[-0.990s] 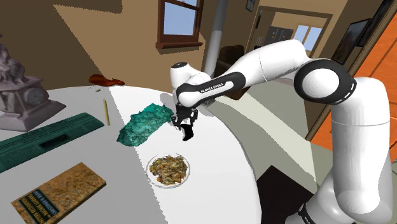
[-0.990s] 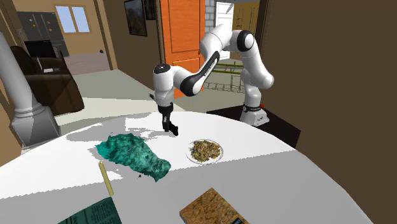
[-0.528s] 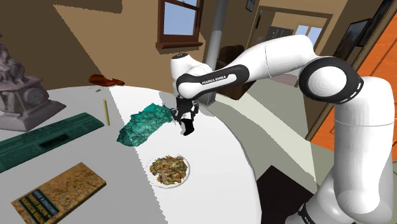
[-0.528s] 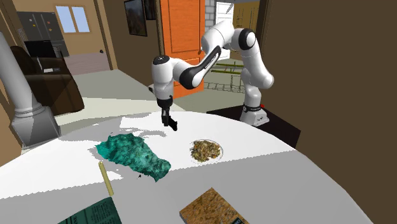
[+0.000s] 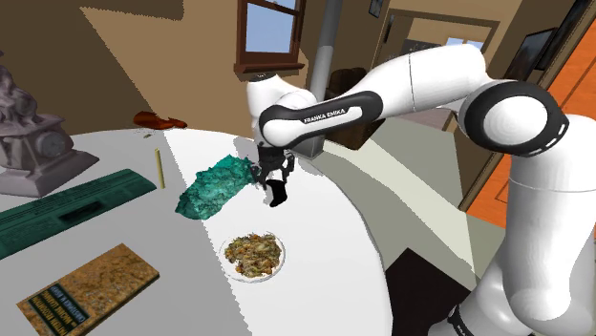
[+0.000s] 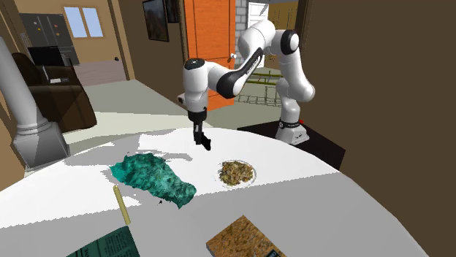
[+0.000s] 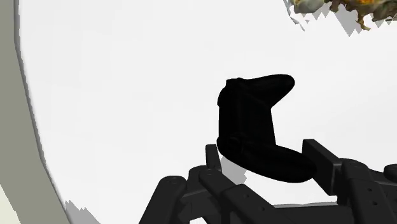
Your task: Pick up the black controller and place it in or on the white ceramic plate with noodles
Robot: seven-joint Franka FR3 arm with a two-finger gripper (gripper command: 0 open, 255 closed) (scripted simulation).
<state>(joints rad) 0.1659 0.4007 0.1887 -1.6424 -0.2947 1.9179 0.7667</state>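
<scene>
Teal crumpled cloth (image 5: 215, 188) (image 6: 153, 177): at the shoulder view's left of the other entries, flat on the white round table (image 5: 325, 220) (image 6: 307, 197) (image 7: 127, 95).

White round plate (image 5: 224, 256) (image 6: 218, 175): on the tabletop, set in from the edge nearest the stand, just past the cloth's near end. Heaped with brown-and-green noodles (image 5: 254, 254) (image 6: 237, 172) (image 7: 331, 5).

Black two-horned game controller (image 5: 278, 199) (image 6: 207, 141) (image 7: 251, 121): off the tabletop, in the air over the stretch between the cloth and the table's far edge, apart from the plate. Long axis near upright, slightly tilted, hanging downward out of the grip. In the wrist view, running straight away from the hand, upper horn turned toward the noodles.

Black two-finger pincer (image 5: 274, 184) (image 6: 200, 136) (image 7: 264, 153): clenched on the controller. Fingers (image 7: 324, 165) pressed to either flank of its nearer end, with most of the body jutting beyond the fingertips. Pointing down at the tabletop, above and to the shoulder view's right of the cloth.
</scene>
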